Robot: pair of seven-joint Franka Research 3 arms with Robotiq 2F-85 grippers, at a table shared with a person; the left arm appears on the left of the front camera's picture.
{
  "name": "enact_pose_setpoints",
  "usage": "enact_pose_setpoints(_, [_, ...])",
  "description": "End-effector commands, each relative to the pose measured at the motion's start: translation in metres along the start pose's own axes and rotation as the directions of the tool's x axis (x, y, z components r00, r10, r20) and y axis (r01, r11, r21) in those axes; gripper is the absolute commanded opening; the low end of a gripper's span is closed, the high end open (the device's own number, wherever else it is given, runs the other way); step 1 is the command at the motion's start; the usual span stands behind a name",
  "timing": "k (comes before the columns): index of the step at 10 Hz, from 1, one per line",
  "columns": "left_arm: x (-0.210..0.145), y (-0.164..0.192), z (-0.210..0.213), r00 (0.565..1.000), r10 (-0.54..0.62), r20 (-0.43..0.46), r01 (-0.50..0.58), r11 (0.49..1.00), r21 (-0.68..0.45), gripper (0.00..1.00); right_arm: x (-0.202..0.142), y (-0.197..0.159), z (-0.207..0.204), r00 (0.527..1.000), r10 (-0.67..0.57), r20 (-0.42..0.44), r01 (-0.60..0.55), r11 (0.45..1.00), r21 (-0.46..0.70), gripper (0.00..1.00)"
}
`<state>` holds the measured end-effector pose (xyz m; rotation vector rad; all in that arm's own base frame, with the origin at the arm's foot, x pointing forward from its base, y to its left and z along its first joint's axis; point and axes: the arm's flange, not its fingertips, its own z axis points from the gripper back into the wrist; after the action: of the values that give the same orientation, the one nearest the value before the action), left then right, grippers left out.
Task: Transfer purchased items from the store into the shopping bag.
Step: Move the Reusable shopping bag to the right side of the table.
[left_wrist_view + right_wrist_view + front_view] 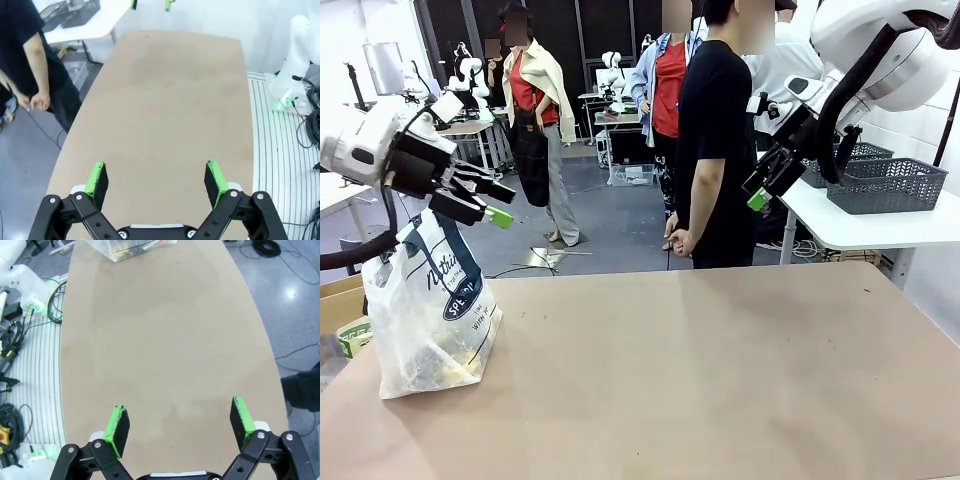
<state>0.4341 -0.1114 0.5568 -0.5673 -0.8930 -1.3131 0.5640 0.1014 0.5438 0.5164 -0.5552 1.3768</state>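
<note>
The shopping bag (428,312), whitish with blue handles and a round blue logo, stands on the brown table (700,370) at its left end; its base also shows in the right wrist view (132,247). Yellowish purchased items (460,368) show through its lower part. My left gripper (498,203) hangs open just above and right of the bag's mouth, nothing between its fingers (156,175). My right gripper (760,188) is raised over the far right of the table, open and holding nothing (180,415). A dark grey mesh basket (886,185) sits on a white side table.
A person in a black shirt (715,150) stands at the far edge, hands down (37,102). A second mesh basket (865,153) sits behind the first on the white side table (880,225). A cardboard box (340,300) stands left of the bag.
</note>
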Motion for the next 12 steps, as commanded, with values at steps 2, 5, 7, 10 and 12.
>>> enact_pose_setpoints(2, [-0.001,0.017,-0.005,0.999,-0.028,-0.039,0.029,0.999,0.018,1.00,-0.001,0.001,0.000,1.000,-0.003,-0.008,0.003,1.000,0.004,1.00])
enact_pose_setpoints(5, [-0.002,0.007,-0.006,1.000,-0.007,-0.001,0.007,1.000,-0.015,1.00,-0.001,0.001,0.000,1.000,-0.003,-0.008,0.003,1.000,0.004,1.00])
enact_pose_setpoints(7, [-0.002,0.007,-0.006,1.000,-0.007,-0.001,0.007,1.000,-0.015,1.00,-0.001,0.001,0.000,1.000,-0.003,-0.008,0.003,1.000,0.004,1.00])
enact_pose_setpoints(10, [-0.002,0.007,-0.006,1.000,-0.007,-0.001,0.007,1.000,-0.015,1.00,-0.001,0.001,0.000,1.000,-0.003,-0.008,0.003,1.000,0.004,1.00])
enact_pose_setpoints(12, [-0.002,0.007,-0.006,1.000,-0.007,-0.001,0.007,1.000,-0.015,1.00,-0.001,0.001,0.000,1.000,-0.003,-0.008,0.003,1.000,0.004,1.00])
